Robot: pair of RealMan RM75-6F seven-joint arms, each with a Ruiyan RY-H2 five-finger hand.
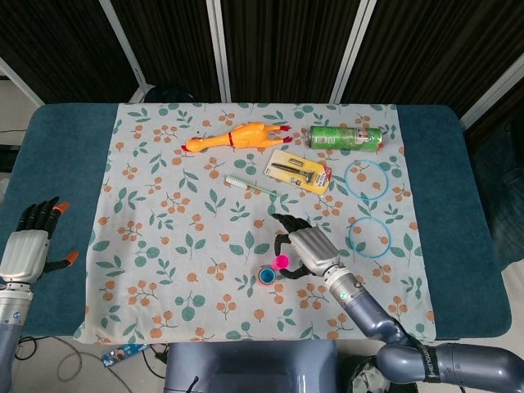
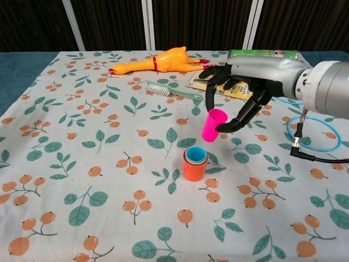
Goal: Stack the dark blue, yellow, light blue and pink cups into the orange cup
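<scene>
the right robot hand hangs above the middle of the desk, its dark fingers clamped on the pink cup, which is held off the cloth, tilted, mouth up, just above and to the right of the orange cup. the orange cup stands upright on the leaf-and-berry patterned cloth, and inside it sit nested cups whose rims show as rings: a yellow rim and a light blue one inside that; a dark blue cup cannot be made out in the chest view, though the head view shows a blue ring in the stack. the cups look like smooth, tapered plastic. the left robot hand sits at the left edge of the desk over the bare teal surface, well apart from the stack, its fingers spread and holding nothing. open cloth lies left of and in front of the stack. toward the far edge lie a rubber chicken, a green can on its side, a yellow card package and a pale green brush. near the right edge of the cloth lie 2 thin blue rings, flat, one behind the other, with the right arm between the stack and the nearer ring.
</scene>
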